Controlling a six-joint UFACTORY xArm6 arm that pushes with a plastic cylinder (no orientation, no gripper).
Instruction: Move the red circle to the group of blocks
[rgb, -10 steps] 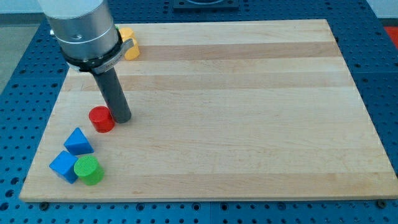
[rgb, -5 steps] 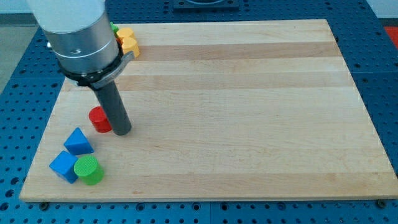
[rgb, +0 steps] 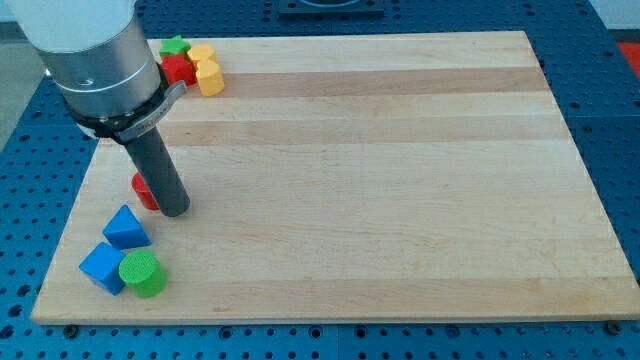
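Note:
The red circle (rgb: 143, 190) lies near the board's left edge, mostly hidden behind my rod; only its left side shows. My tip (rgb: 173, 211) rests on the board just right of and below it, touching or nearly so. Below it sits a group: a blue triangular block (rgb: 125, 227), a blue cube (rgb: 102, 266) and a green cylinder (rgb: 142, 274), close together at the view's bottom left.
At the view's top left, a green star-shaped block (rgb: 176, 46), a red block (rgb: 179, 69) and two yellow blocks (rgb: 206, 71) cluster near the wooden board's (rgb: 380, 180) top edge. The arm's grey body covers the board's upper left corner.
My rod has moved left and a little down, passing in front of the red circle, which has shifted slightly left. The top-left blocks have come out from behind the arm.

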